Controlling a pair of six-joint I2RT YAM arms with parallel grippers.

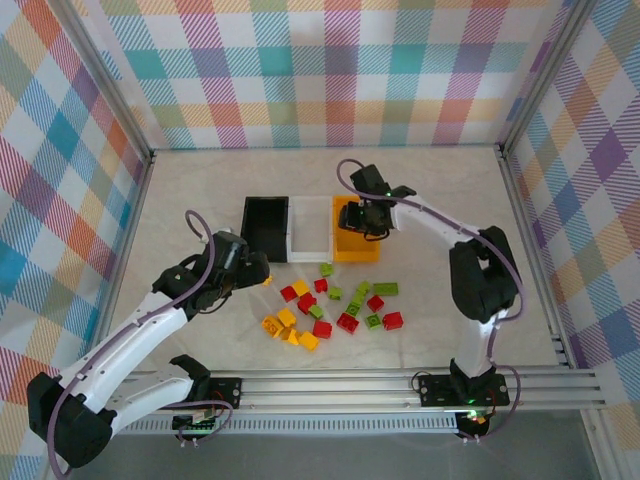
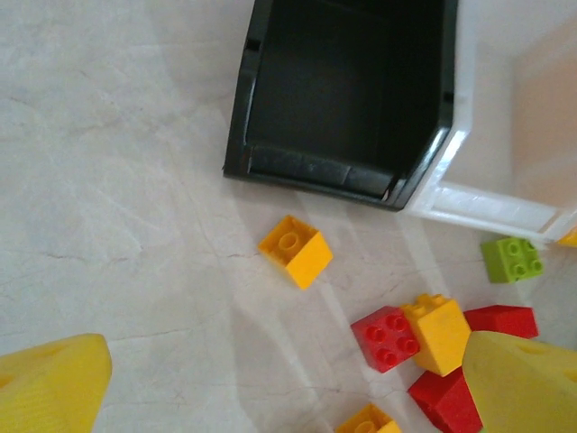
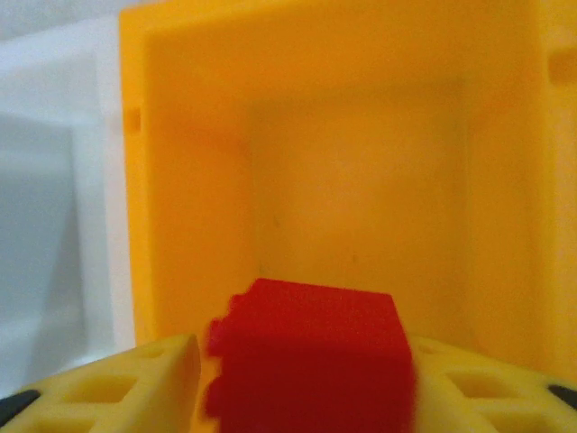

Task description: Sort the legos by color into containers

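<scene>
Across the table (image 1: 200, 200): black bin (image 1: 247, 230), white bin (image 1: 310, 251), orange bin (image 1: 345, 254) side by side. Right gripper (image 3: 306, 361) over orange bin, blurred red brick (image 3: 311, 347) between its fingers; grip unclear. Left gripper (image 2: 288, 370) jaws wide apart near yellow brick (image 2: 296, 250). Loose legos (image 1: 349, 322) in front of the bins.

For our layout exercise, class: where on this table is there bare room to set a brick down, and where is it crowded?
Free: the table left of the black bin, and the strip behind the three bins. Crowded: the legos scattered in front of the white bin and orange bin.
</scene>
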